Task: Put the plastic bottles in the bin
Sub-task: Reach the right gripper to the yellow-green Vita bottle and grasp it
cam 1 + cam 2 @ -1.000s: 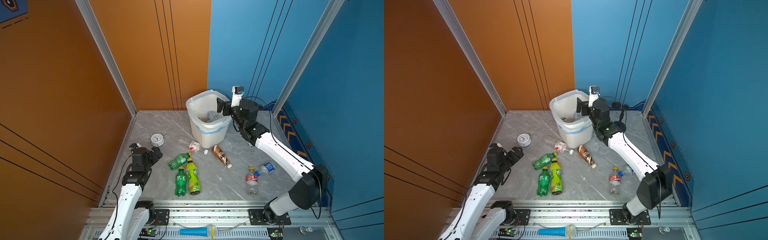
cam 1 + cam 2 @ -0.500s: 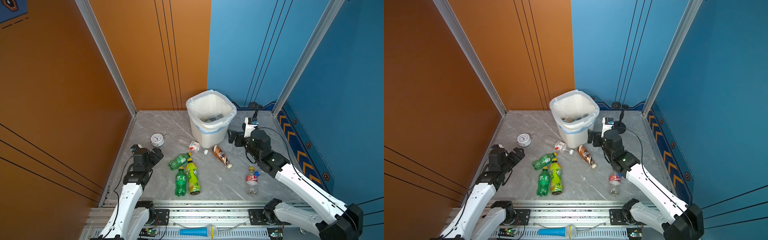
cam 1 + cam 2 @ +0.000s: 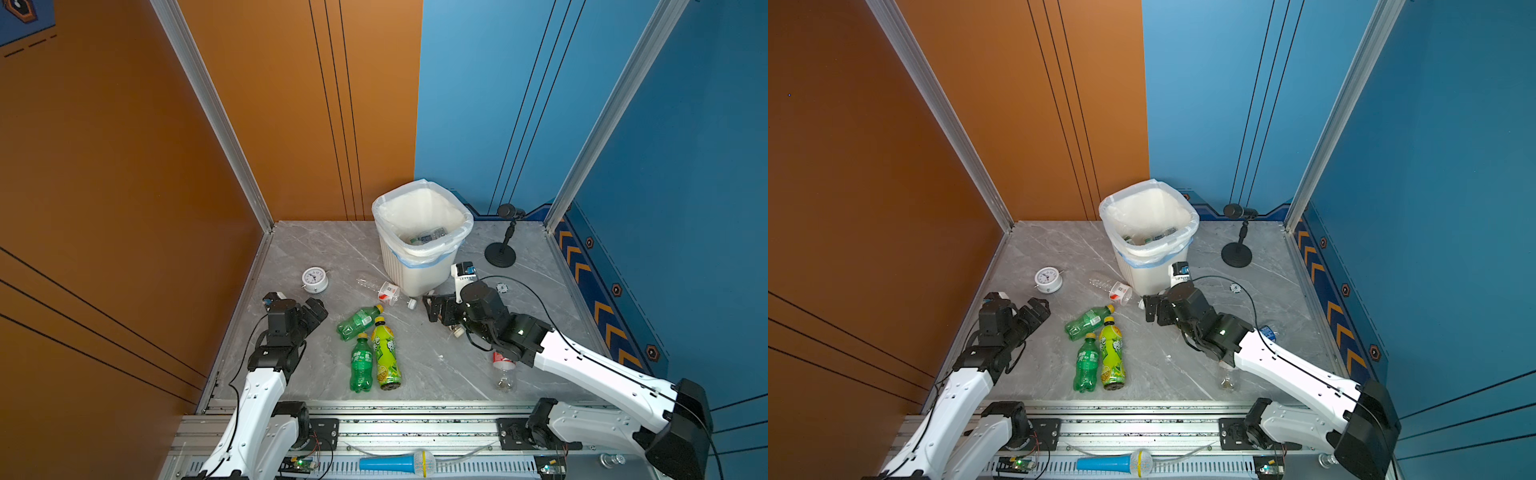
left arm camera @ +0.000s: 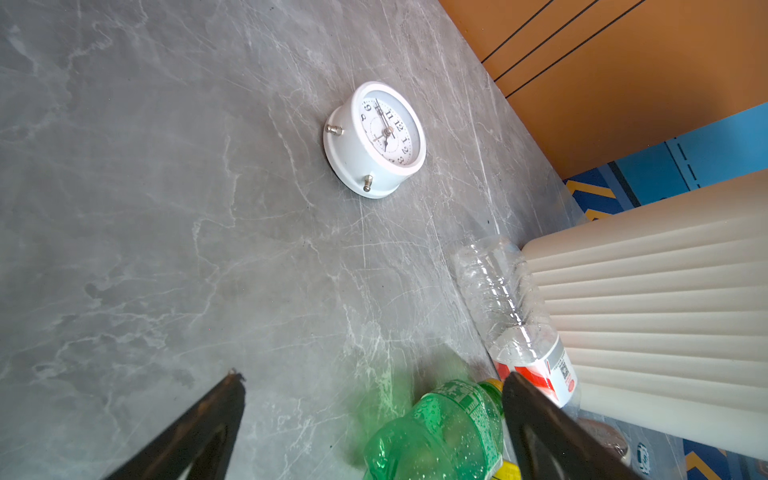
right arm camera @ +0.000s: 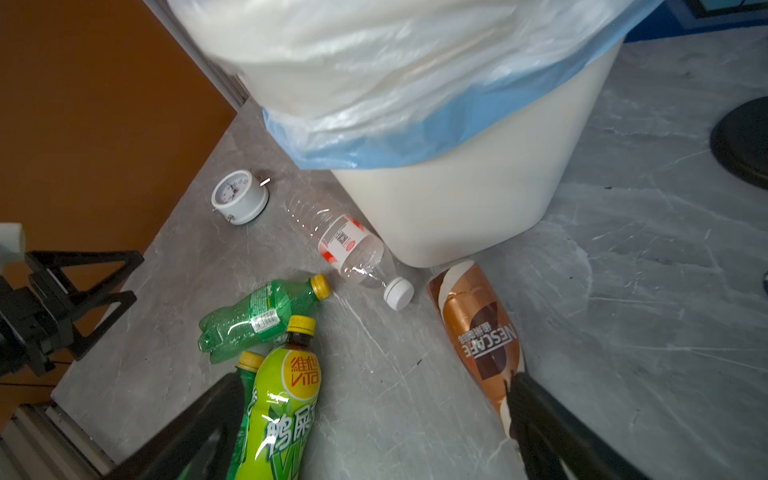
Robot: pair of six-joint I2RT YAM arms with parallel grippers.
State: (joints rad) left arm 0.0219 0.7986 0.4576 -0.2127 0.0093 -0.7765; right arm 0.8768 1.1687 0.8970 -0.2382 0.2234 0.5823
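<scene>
Bottles (image 3: 428,237) sit inside the bin (image 3: 409,274); several lie on the surface (image 3: 316,249) beside it; left fingers (image 4: 199,432) and right fingers (image 5: 552,432) gape empty.

Bin (image 3: 409,270) at the back, bottles (image 3: 384,353) lying before it, clock (image 3: 314,279) to its left, stand (image 3: 500,254) to its right

Grey marbled tabletop (image 3: 324,249) carries bin (image 3: 409,272), clock (image 3: 314,279), stand (image 3: 500,254), bottles (image 3: 385,353) (lying down).

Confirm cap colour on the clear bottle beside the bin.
White cap on the clear bottle; best in the right wrist view.
</scene>
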